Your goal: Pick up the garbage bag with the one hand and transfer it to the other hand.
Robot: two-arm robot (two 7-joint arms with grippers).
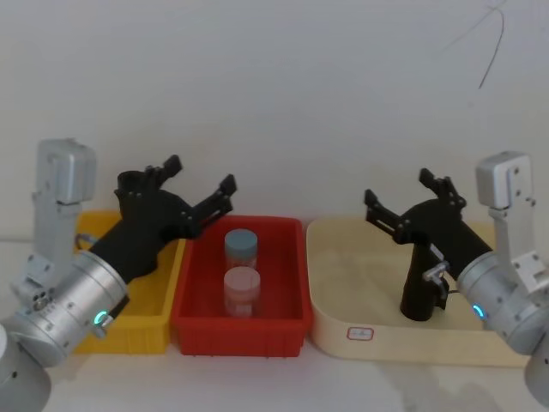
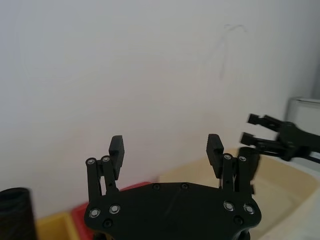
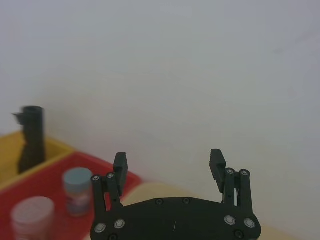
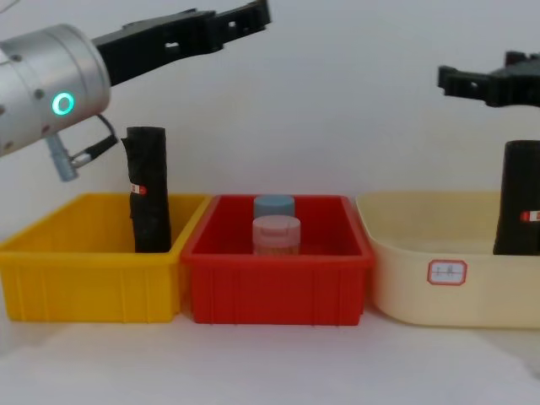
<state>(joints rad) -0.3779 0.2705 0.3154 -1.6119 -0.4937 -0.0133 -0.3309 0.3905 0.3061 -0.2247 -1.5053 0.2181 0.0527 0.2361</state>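
The garbage bag [image 4: 148,190], a tall black roll with a white-and-red label, stands upright in the yellow bin [image 4: 84,270]. It also shows in the left wrist view as the garbage bag [image 2: 17,212] and in the right wrist view as the garbage bag [image 3: 32,137]. My left gripper [image 1: 201,174], on the teal-lit arm, hangs open above the red bin and holds nothing; from the chest it is the left gripper [image 4: 240,21], well above the roll. My right gripper [image 1: 403,193], on the blue-lit arm, is open over the cream tray [image 1: 343,326].
A second black roll [image 1: 420,287] stands in the cream tray under the right gripper. The red bin [image 1: 240,326] between the two holds a blue-lidded jar [image 1: 241,246] and a pink-lidded jar [image 1: 241,287]. A white wall rises behind.
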